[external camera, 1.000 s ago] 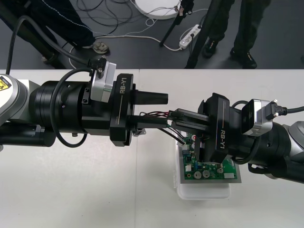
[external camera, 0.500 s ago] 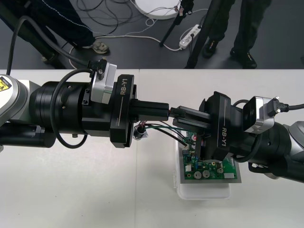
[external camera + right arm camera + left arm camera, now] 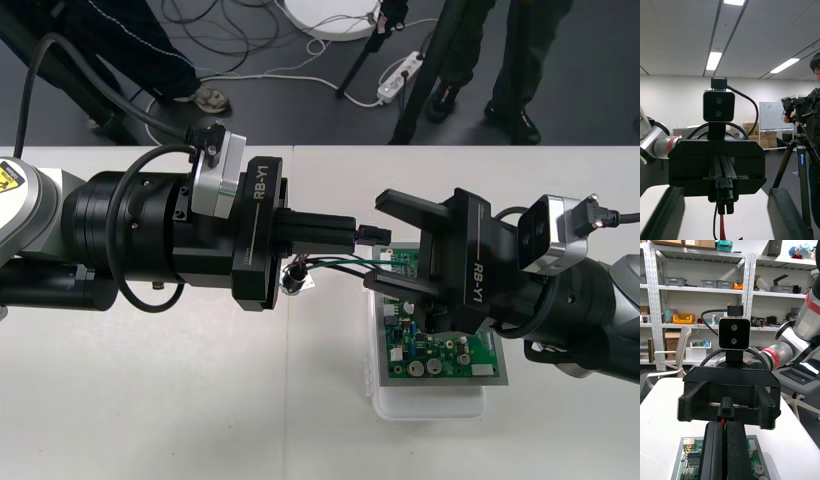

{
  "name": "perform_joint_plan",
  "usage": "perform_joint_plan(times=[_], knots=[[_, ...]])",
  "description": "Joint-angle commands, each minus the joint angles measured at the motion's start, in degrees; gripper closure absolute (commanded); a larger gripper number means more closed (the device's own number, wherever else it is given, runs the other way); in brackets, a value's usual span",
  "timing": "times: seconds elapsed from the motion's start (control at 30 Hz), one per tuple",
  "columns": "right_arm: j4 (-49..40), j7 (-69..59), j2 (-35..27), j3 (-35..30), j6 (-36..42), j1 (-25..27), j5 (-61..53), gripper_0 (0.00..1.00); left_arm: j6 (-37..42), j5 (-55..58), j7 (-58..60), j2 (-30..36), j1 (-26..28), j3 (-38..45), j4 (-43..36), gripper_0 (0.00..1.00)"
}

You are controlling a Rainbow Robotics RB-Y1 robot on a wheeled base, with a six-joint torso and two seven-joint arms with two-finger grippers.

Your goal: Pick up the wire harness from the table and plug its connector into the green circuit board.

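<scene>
My left gripper [image 3: 352,233] reaches in from the left and is shut on the wire harness just behind its small black plug [image 3: 373,234], above the far end of the green circuit board [image 3: 440,355]. The plug [image 3: 727,407] sticks out past the shut left fingers [image 3: 715,450]. The red, black and green wires [image 3: 335,262] trail back to the round metal socket [image 3: 293,278], which hangs under the left gripper. My right gripper [image 3: 388,245] faces it from the right, open, one finger [image 3: 400,205] on each side of the plug and clear of it. From the right wrist, its own fingers [image 3: 668,213] stand wide either side of the plug [image 3: 724,191].
The board sits on a white base [image 3: 430,408] at the right centre of the table. Bare table [image 3: 150,400] lies to the front and left. Cables and people's legs are on the dark floor beyond the far edge.
The left gripper closed on the harness. The right gripper, shut on the plug end before, has opened and let go; the left one alone holds the harness.
</scene>
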Motion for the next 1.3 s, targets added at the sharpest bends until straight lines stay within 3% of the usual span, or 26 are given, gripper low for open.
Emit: perform_joint_plan(times=[0.03, 0.77, 1.17, 1.3], knots=[[-1.3, 3.2, -2.1, 0.3, -0.1, -1.4, -1.9, 0.0, 2.3, 1.1, -0.4, -1.1, -1.9, -0.6, -1.4, 1.0], [-0.3, 1.0, -6.5, -4.5, -2.9, -1.3, -2.9, 0.0, 1.9, 4.6, -3.0, -0.6, 3.8, -0.5, -1.3, 1.0], [-0.3, -4.6, -15.5, -7.5, -4.9, -0.8, -2.8, 0.0, -7.2, 6.8, -4.6, -1.4, 5.4, 2.1, 4.4, 1.0], [-0.3, -9.9, -17.8, -12.0, -6.9, 0.5, 2.2, 0.0, -11.3, 6.9, -5.9, -2.5, 6.0, 2.6, 8.4, 1.0]])
